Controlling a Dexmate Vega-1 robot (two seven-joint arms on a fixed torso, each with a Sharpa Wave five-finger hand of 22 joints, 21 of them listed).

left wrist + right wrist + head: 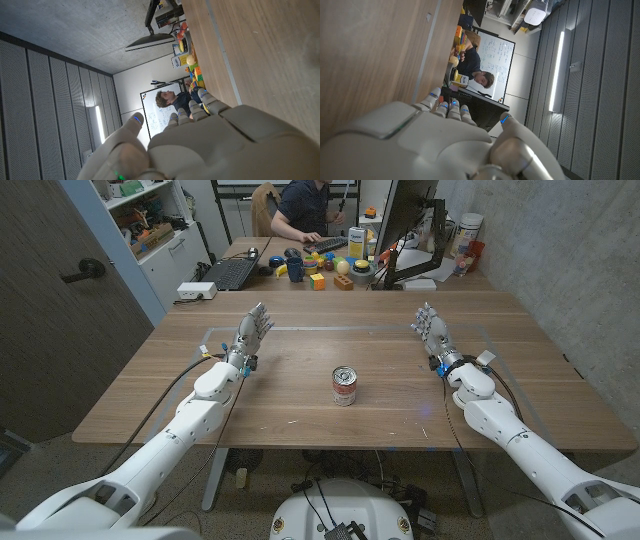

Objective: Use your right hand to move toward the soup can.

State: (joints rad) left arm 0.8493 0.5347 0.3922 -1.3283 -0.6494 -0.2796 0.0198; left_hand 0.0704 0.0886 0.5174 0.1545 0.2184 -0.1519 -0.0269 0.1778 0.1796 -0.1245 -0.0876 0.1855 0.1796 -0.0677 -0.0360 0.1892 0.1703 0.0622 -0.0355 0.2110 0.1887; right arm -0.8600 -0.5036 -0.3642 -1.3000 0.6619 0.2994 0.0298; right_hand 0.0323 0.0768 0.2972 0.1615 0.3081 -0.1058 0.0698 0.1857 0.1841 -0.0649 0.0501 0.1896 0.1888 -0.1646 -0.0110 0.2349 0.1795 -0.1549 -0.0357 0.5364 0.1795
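Note:
The soup can (344, 386) stands upright near the middle of the wooden table (300, 415), with a red and white label and a silver lid. My right hand (433, 332) is over the table to the right of the can and a little farther back, well apart from it, fingers straight and holding nothing. My left hand (253, 331) is on the opposite side, left of the can and equally far off, fingers also extended and empty. The right hand's palm (415, 145) and the left hand's palm (210, 145) show in their wrist views.
At the far end of the table lie several colourful toys (320, 272), a laptop (230, 273), a monitor (405, 220) and a person (305, 205) seated behind them. A shelf (150, 225) stands at the back left. A grey wall runs along the right.

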